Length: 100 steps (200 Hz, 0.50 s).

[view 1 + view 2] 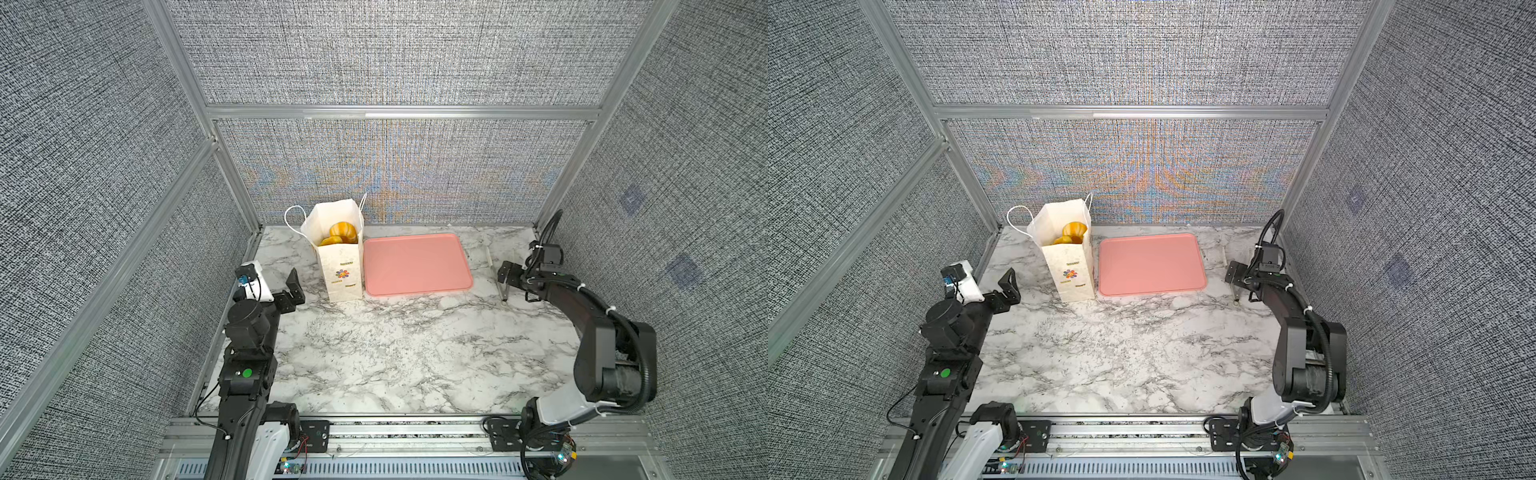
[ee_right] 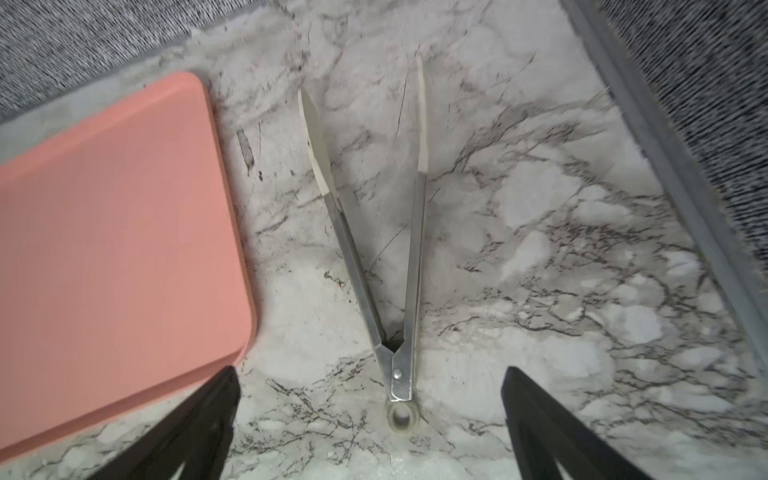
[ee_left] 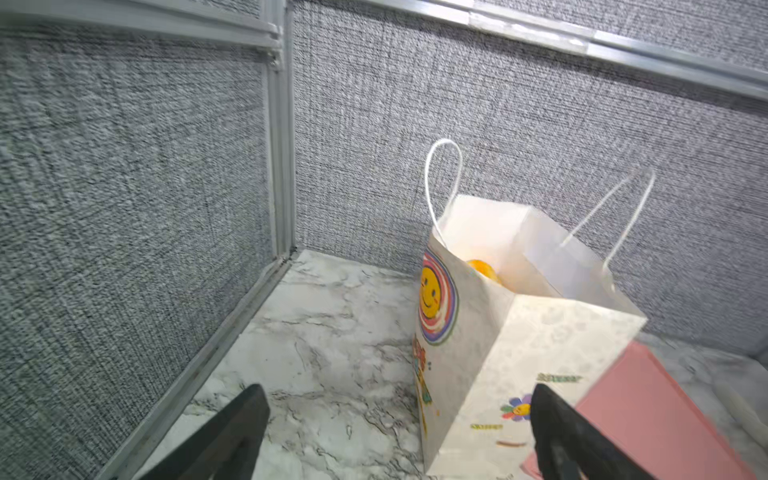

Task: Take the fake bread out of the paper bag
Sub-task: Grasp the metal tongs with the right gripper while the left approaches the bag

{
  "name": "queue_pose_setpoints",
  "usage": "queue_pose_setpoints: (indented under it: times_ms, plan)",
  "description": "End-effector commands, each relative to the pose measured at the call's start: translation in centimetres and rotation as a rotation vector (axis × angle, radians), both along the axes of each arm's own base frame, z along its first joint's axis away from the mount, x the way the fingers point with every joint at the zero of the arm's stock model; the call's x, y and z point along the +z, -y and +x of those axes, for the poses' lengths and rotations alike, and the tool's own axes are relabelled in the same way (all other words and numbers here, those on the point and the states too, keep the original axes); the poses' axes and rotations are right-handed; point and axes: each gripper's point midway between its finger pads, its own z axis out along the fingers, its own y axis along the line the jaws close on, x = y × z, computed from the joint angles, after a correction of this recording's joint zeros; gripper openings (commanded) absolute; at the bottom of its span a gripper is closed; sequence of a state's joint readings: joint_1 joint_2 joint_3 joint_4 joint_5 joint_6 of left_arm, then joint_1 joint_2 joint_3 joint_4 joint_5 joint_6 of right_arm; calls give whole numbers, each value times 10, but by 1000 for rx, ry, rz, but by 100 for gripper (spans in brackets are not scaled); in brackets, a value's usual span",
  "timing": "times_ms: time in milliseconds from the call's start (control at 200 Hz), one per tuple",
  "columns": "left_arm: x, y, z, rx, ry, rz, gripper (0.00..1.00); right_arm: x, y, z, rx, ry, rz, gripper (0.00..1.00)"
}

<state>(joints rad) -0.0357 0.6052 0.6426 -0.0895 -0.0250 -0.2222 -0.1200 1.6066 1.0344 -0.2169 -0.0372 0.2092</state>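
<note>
The task is at its opening step: all the fake bread (image 1: 341, 233) that shows sits inside the paper bag (image 1: 340, 266), and the pink tray (image 1: 417, 266) just to the bag's right holds nothing. The bag stands upright at the far left of the worktop (image 1: 374, 353), long axis vertical, mouth open and facing up, cord handles splayed left and right. Two glossy golden pieces show near the top of the bag (any deeper ones are hidden).

The left end effector (image 3: 397, 392) hangs near and to the left of the bag, jaws wide apart and holding nothing. The right end effector (image 2: 370, 372), jaws likewise apart and empty, hovers over the hinge end of metal tongs (image 2: 374, 249) that lie on the worktop right of the tray. Their long axis runs near to far, ring end near, tips splayed open toward the far wall.

The next move probably calls for closing on the tongs' arms just beyond the hinge, while the left side steadies the light bag, which could tip.
</note>
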Motion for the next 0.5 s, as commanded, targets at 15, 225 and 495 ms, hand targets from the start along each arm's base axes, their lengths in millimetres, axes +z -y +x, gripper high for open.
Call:
queue_pose_setpoints:
  times_ms: [15,225,495]
  plan:
    - [0,21,-6,-133,-37,51,99,-14,0,-1,49,-45,-36,99]
    - [4,26,-11,-174,-48,98,99,-44,0,-3,76,-122,-85,99]
    - [-2,28,-13,-181,-72,85,99,-58,0,13,107,-143,-98,93]
